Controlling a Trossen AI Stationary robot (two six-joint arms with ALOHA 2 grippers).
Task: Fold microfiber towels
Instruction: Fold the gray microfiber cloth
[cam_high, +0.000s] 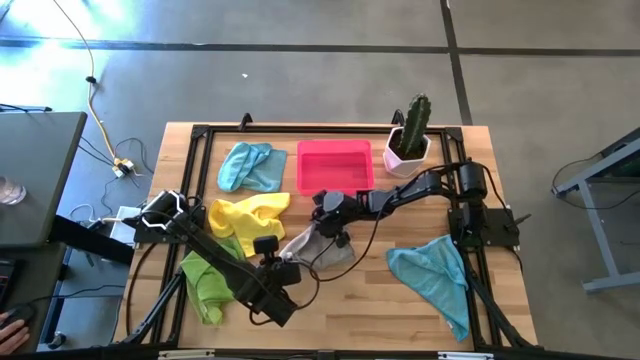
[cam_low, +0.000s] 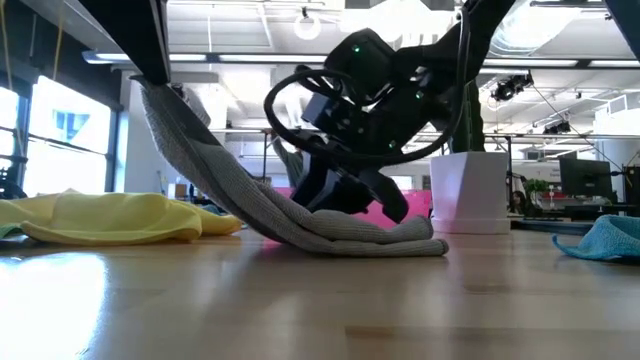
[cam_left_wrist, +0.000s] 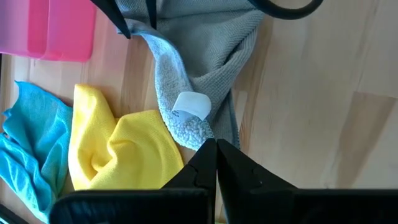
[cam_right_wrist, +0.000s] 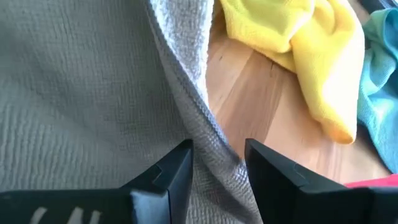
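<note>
A grey towel lies crumpled at mid-table, one corner raised. My left gripper is shut on that raised corner and also shows in the left wrist view. In the low view the towel slopes up to the left gripper. My right gripper is down on the towel's far part, part open around a ridge of it. The rest of the towel lies bunched on the table. My left gripper pinches the grey towel's corner between its two fingers, just past a white tag. The corner is lifted, and the cloth slopes down from it to the table. My right gripper has a ridge of the grey towel between its two fingers, coming from above, slanting down. Edge or fold, I cannot tell. The cloth here sits low on the table.
A yellow towel lies left of the grey one, and a lime green one lies near left. Light blue towels lie far left and near right. A pink tray and a potted cactus stand at the far edge.
</note>
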